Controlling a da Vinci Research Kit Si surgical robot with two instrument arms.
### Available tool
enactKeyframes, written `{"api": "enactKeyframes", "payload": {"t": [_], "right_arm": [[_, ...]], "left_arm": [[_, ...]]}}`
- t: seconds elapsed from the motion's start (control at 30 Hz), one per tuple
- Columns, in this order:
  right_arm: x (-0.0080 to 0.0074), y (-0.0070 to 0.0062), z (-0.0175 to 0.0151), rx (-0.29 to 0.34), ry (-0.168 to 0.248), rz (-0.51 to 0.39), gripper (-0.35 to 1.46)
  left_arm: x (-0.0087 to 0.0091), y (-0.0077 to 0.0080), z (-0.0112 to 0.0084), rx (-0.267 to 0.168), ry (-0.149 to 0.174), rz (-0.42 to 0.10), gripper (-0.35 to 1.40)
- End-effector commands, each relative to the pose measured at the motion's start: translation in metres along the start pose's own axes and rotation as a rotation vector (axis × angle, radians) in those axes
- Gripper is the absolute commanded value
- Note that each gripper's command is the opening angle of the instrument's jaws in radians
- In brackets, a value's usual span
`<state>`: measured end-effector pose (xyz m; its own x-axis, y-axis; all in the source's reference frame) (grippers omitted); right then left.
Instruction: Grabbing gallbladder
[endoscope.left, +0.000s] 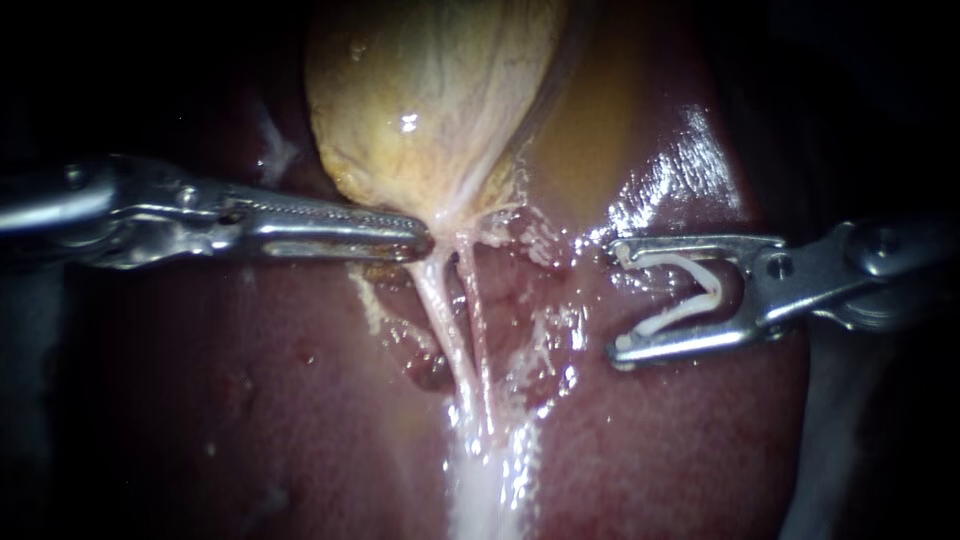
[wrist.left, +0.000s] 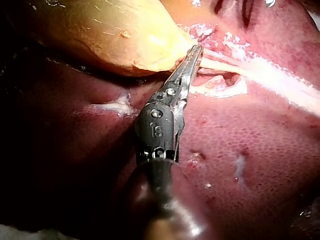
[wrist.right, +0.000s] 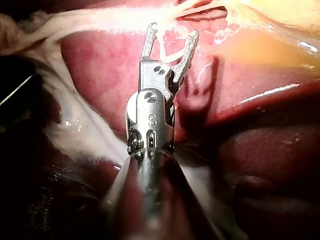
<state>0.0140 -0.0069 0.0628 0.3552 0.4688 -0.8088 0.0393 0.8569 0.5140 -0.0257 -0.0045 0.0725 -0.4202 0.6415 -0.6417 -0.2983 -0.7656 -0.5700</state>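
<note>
1. Pinching the narrow lower end of the gallbladder (endoscope.left: 430, 100) with the left instrument (endoscope.left: 425, 240), jaws pressing together at the very tip on a small fold of its pale tissue.
2. Reaching in almost level from the left of the endoscope view, passing just under the gallbladder's yellowish body and over the dark red liver (endoscope.left: 680, 450).
3. Carrying an open white clip (endoscope.left: 712, 287) in the right instrument (endoscope.left: 612, 298), jaws standing wide apart and bearing on the clip from both sides, one leg seating along each jaw.
4. Hovering over glistening liver to the right of the gallbladder's neck, clear of the left instrument and pointing toward it.
5. Showing two thin pale tubes (endoscope.left: 443, 320) leaving the neck right at the left instrument's tip, running side by side down the endoscope view and blending into whitish tissue (endoscope.left: 490, 480) on the liver.
6. Sitting, in the left wrist view, with the gallbladder beside and ahead of the tip and the tubes stretching onward beyond it.
</note>
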Motion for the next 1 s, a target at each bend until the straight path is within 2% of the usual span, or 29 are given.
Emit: {"api": "enactKeyframes", "payload": {"t": [0.03,0.17,0.33,1.0], "right_arm": [[0.0,0.0001,0.0,-0.001,0.0,0.0,0.45],[-0.0001,0.0001,0.0,-0.001,0.0,0.0,0.45],[-0.0001,0.0001,0.0,-0.001,0.0,0.0,0.45],[-0.0001,0.0001,0.0,0.0,0.0,0.0,0.45]], "left_arm": [[0.0002,0.0001,-0.0004,-0.005,0.005,0.0,-0.35],[0.0015,0.0007,-0.002,-0.015,0.024,-0.008,-0.35],[0.0027,0.0012,-0.0028,-0.023,0.038,-0.022,-0.35],[0.0028,0.0017,-0.003,-0.023,0.044,-0.022,-0.35]]}}
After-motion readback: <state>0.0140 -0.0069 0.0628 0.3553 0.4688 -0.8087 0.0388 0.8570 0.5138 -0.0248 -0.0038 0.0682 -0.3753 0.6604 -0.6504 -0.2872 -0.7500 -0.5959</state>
